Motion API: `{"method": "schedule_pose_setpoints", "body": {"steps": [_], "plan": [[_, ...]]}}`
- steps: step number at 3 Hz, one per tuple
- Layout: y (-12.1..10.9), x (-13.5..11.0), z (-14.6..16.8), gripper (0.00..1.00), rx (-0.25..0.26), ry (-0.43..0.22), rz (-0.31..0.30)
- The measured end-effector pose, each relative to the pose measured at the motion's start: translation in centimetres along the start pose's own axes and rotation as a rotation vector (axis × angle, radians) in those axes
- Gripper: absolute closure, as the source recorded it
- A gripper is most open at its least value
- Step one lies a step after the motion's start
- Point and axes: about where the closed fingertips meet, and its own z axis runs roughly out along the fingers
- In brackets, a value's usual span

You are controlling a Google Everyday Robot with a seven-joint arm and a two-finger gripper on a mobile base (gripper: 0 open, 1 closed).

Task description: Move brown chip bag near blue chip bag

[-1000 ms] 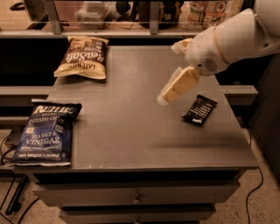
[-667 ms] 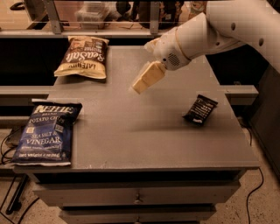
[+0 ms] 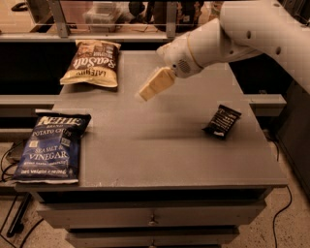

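Note:
The brown chip bag (image 3: 93, 63) with white "Sea Salt" lettering lies at the far left corner of the grey table (image 3: 160, 145). The blue chip bag (image 3: 51, 147) lies flat at the near left edge, partly over the side. My gripper (image 3: 151, 87) hangs above the table's middle back, to the right of the brown bag and apart from it. It holds nothing that I can see.
A small black snack-bar wrapper (image 3: 222, 121) lies on the right side of the table. A shelf with a glass panel and containers (image 3: 106, 14) runs behind the table. Drawers (image 3: 152, 218) sit under the front edge. Cables lie on the floor at left.
My arm and gripper have swung left across the table, from above the black wrapper toward the brown chip bag. The bags and wrapper have not moved.

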Motion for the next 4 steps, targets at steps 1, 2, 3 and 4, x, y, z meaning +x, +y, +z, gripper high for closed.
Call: {"method": "schedule_pose_setpoints", "body": {"steps": [1, 2, 3, 4], "plan": [[-2.5, -1.4, 4.3, 0.00, 0.078, -0.070, 0.069], [-4.3, -2.2, 7.2, 0.00, 0.109, -0.119, 0.104], [-5.8, -3.8, 10.5, 0.00, 0.110, -0.163, 0.114], [-6.7, -5.8, 14.7, 0.00, 0.080, -0.192, 0.113]]}}
